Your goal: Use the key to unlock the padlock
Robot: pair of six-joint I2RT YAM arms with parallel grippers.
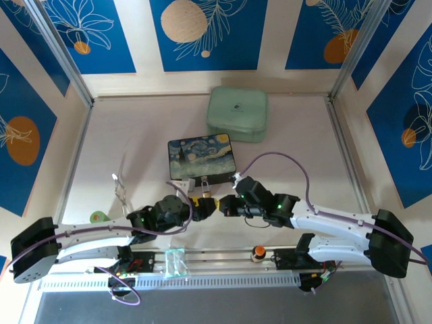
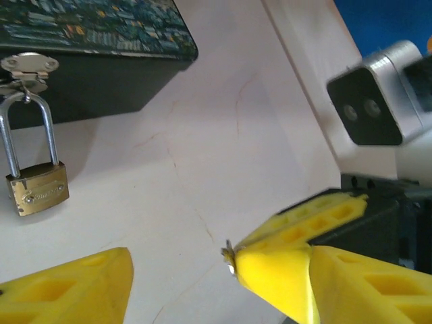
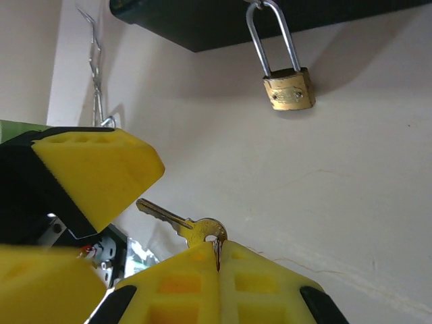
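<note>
Right gripper with key

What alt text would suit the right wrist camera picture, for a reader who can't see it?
Two closed yellow plastic fingers pinch a small brass-coloured metal key by its head, blade pointing up and left. Above, a small brass padlock with a silver shackle hangs from the edge of a dark box over a pale table.
</note>
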